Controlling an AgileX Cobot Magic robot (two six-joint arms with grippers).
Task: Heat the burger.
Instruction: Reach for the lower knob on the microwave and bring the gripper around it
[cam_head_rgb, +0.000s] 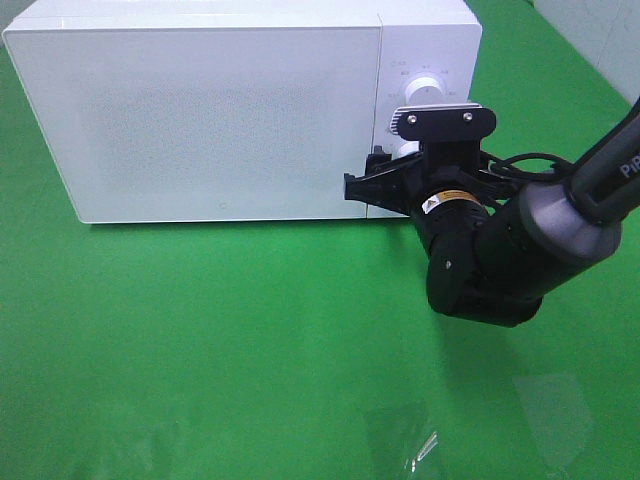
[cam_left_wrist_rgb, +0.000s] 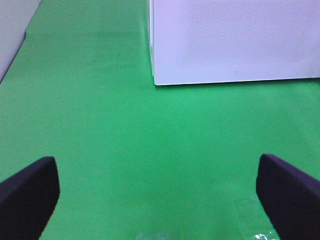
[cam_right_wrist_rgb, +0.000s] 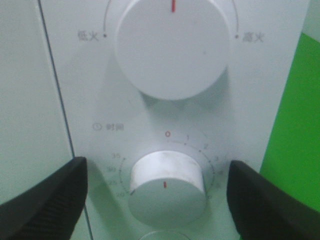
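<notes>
Green cloth (cam_head_rgb: 200, 340) lies under the left gripper (cam_left_wrist_rgb: 159, 194). Its two fingers are wide apart and hold nothing. Ahead of it stands the white microwave (cam_head_rgb: 220, 110) with its door shut. No burger shows anywhere. I think it sits inside, behind that door. A burger is light and soft, so it can squash or slide apart. It is best held gently by the sides of the bun. The right gripper (cam_right_wrist_rgb: 157, 200) points straight at the microwave's front. Its fingers are apart, one on each side of the timer knob (cam_right_wrist_rgb: 167, 172), not pinching it.
</notes>
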